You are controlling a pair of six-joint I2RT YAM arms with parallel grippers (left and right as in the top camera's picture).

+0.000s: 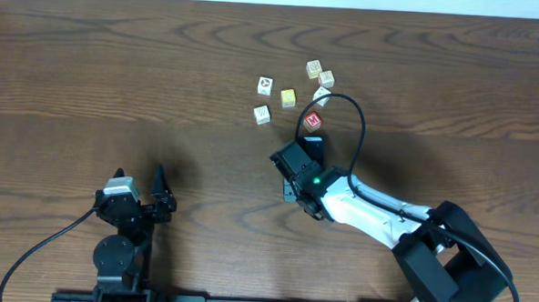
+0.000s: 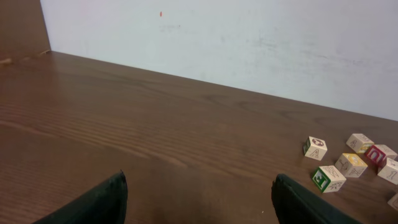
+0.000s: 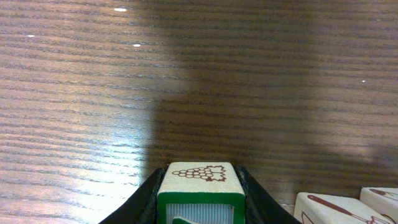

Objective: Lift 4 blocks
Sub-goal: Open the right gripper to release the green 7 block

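Note:
My right gripper [image 3: 200, 194] is shut on a green-faced block [image 3: 200, 179] with a brown grape picture on its cream top; both fingers press its sides. Overhead, the right gripper [image 1: 313, 144] sits just below the red M block [image 1: 314, 122]. The yellow block [image 1: 288, 97] lies up and to the left of the red one. My left gripper [image 1: 141, 182] stands open at the lower left, far from all cubes, with nothing between its fingers [image 2: 102, 202]. The left wrist view shows the yellow block [image 2: 351, 165] and the red block [image 2: 375, 154] at its far right.
Cream cubes [image 1: 262, 114] [image 1: 266, 83] lie left of the yellow block, and three more [image 1: 314, 69] [image 1: 326, 78] lie behind the red one. Two cream cubes [image 3: 329, 210] sit close on the right of the held block. A white wall [image 2: 249, 37] bounds the table's far edge.

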